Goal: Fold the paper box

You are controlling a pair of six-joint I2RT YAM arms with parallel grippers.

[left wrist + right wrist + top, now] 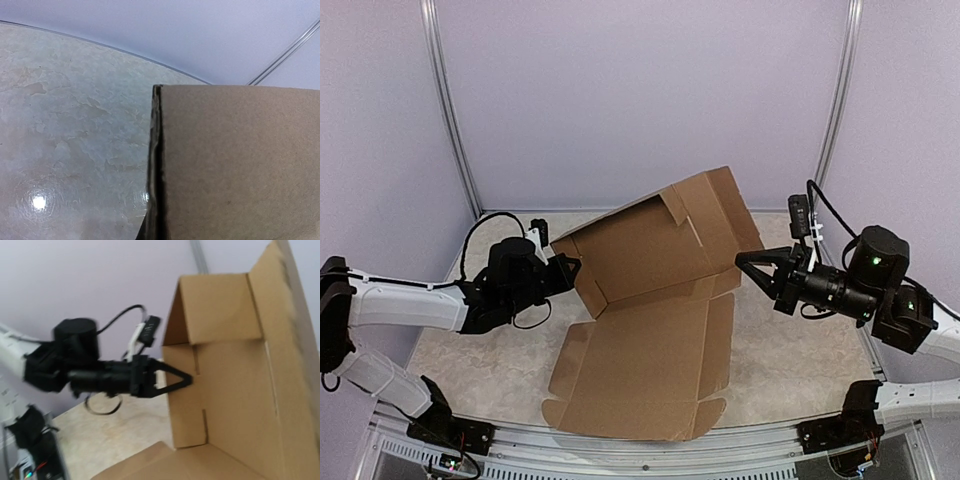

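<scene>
Your cardboard box [650, 350] lies half-open in the middle of the table [800, 345]: its front panel is flat and its back panel is tilted up. The left claw [570, 268] meets the box's left side flap, and the right claw [741, 260] touches the raised panel's right edge. On both, the fingertips close in at the cardboard, and the left claw is pinching it, but you cannot tell whether the right claw is.
</scene>
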